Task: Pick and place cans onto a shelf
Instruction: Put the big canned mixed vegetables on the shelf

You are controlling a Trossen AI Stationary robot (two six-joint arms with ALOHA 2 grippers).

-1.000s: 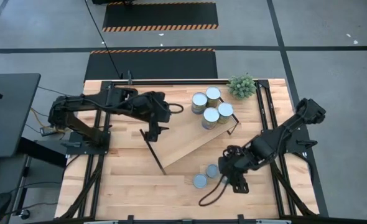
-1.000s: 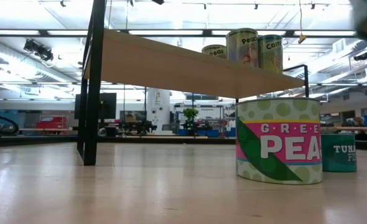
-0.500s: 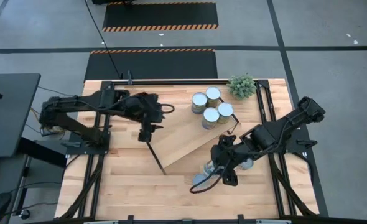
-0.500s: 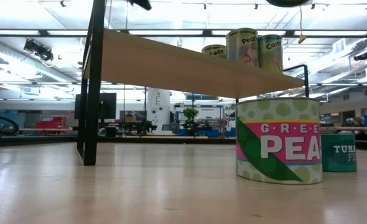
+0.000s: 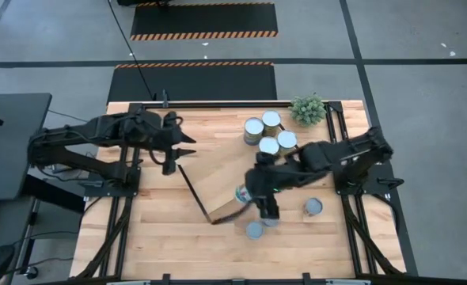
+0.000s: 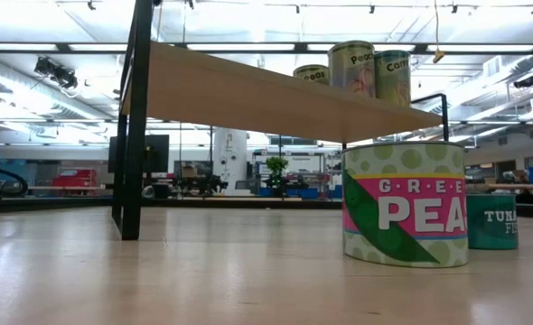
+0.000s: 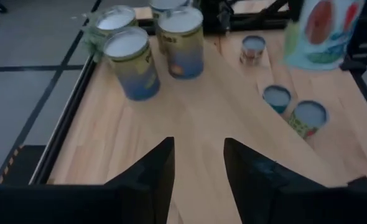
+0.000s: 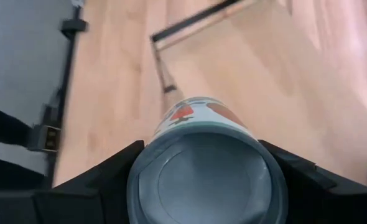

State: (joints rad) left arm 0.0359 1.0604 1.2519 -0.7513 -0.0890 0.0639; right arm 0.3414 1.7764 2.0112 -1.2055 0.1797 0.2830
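The light-wood shelf (image 5: 218,186) stands slantwise on the table. Several cans (image 5: 268,146) stand upright on its far right end; they also show in the left wrist view (image 7: 180,40). Three cans stand on the tabletop near the front: one (image 5: 255,229), one (image 5: 270,221) and one (image 5: 313,207). My right gripper (image 5: 248,193) is shut on a can with a red and green label (image 5: 241,192) over the shelf's near left part. My left gripper (image 5: 178,152) is open and empty, beyond the shelf's left end. My right gripper pinches the can's curved side (image 8: 147,163) between its two fingers, one finger on each side. The can's silver end (image 8: 205,171) faces the wrist and its labelled body (image 8: 199,112) points away. The can is tilted and lifted clear above the shelf.
A small green plant (image 5: 308,108) stands at the table's far right corner. The low view shows a green peas can (image 6: 406,203) and a teal tuna can (image 6: 492,221) on the tabletop, and the shelf's black leg (image 6: 133,135).
My right gripper has gone from the near right part of the table toward the left and a little toward the far edge, carrying the can over the shelf. My left gripper has drawn back toward the table's left edge.
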